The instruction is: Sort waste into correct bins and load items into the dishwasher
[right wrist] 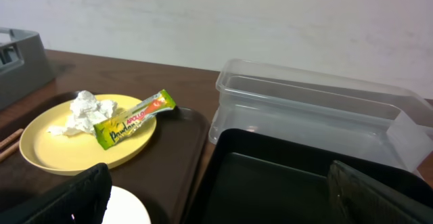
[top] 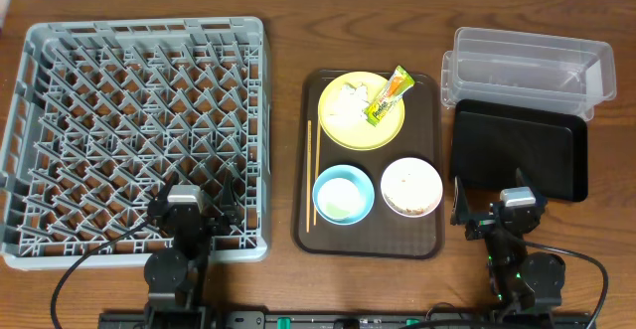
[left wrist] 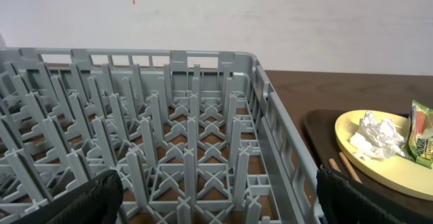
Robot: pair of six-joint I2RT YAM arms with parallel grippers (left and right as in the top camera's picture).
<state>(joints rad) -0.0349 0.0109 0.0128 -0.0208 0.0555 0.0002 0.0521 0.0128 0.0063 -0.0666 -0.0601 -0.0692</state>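
A yellow plate (top: 361, 110) on the brown tray holds a green-and-orange wrapper (top: 389, 96) and a crumpled tissue (top: 348, 101); they also show in the right wrist view, wrapper (right wrist: 132, 119) and tissue (right wrist: 86, 109). A light blue bowl (top: 343, 194) and a pinkish-white bowl (top: 410, 187) with reddish-brown scraps sit in front. Chopsticks (top: 310, 173) lie along the tray's left side. The grey dish rack (top: 139, 130) is at the left. The clear tub (top: 527, 71) and black tray (top: 519, 150) are at the right. My left gripper (top: 194, 205) is open over the rack's near edge. My right gripper (top: 494, 210) is open by the black tray's near edge. No cup shows.
The brown serving tray (top: 370, 240) lies between the rack and the bins. Cables run from both arm bases at the table's front edge. A white wall stands behind the table in both wrist views.
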